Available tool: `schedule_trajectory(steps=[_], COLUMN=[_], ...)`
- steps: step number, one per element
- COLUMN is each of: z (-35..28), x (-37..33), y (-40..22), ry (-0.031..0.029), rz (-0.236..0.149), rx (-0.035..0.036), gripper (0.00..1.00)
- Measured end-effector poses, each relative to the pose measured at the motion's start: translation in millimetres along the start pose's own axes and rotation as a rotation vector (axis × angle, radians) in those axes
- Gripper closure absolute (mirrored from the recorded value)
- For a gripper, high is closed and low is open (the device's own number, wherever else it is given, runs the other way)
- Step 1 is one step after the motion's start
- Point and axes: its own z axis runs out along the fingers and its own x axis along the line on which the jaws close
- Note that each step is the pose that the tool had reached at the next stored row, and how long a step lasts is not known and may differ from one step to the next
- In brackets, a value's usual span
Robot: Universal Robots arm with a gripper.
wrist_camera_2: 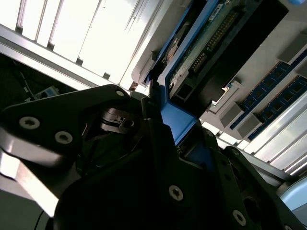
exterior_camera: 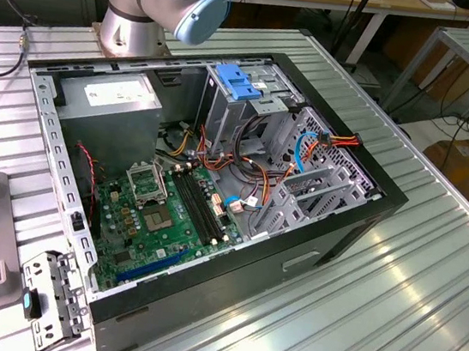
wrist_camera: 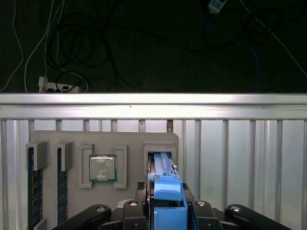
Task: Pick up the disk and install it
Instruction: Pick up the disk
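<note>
Blue-railed disk (wrist_camera: 168, 189) sits at the grey tray's (wrist_camera: 129, 139) slot on the surface (wrist_camera: 240, 167). Its rails are clamped between the closed fingers of the end effector (wrist_camera: 167, 207).

The case (exterior_camera: 310, 259) lies open-topped, with free room above the motherboard (exterior_camera: 155, 217). Toward the upper middle of the exterior view, the drive cage (exterior_camera: 223, 120) carries a blue latch (exterior_camera: 238, 83), and orange cables (exterior_camera: 258, 177) crowd the gap beside it. In the first wrist view, slot walls of the holder (wrist_camera: 72, 136) hem the disk (wrist_camera: 168, 191) clasped by the jaws.
</note>
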Motion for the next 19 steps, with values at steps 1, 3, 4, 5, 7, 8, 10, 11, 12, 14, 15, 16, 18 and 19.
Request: schedule_trajectory(steps=[1,3,4,5,7,8,10,11,12,14,15,16,18,19], z=[0.0,0.0,0.0,0.0,0.0,0.0,0.0,0.0,0.0,-0.1,-0.4,-0.8,-1.9,-2.4], x=[0.0,0.0,0.0,0.0,0.0,0.0,0.0,0.0,0.0,0.0,0.0,0.0,0.0,0.0], y=[0.0,0.0,0.0,0.0,0.0,0.0,0.0,0.0,0.0,0.0,0.0,0.0,0.0,0.0], ry=[0.0000,0.0000,0.0000,0.0000,0.0002,0.0003,0.0003,0.0003,0.0003,0.0002,0.0002,0.0002,0.0003,0.0003], rz=[0.000,0.000,0.000,0.002,0.014,0.016,0.017,0.017,0.017,0.017,0.017,0.017,0.017,0.017], rx=[0.0000,0.0000,0.0000,0.0000,-0.0001,-0.0002,-0.0001,-0.0001,-0.0001,0.0000,0.0001,0.0001,-0.0001,0.0000], gripper=[0.63,0.63,0.63,0.63,0.63,0.63,0.63,0.63,0.63,0.63,0.63,0.63,0.63,0.63])
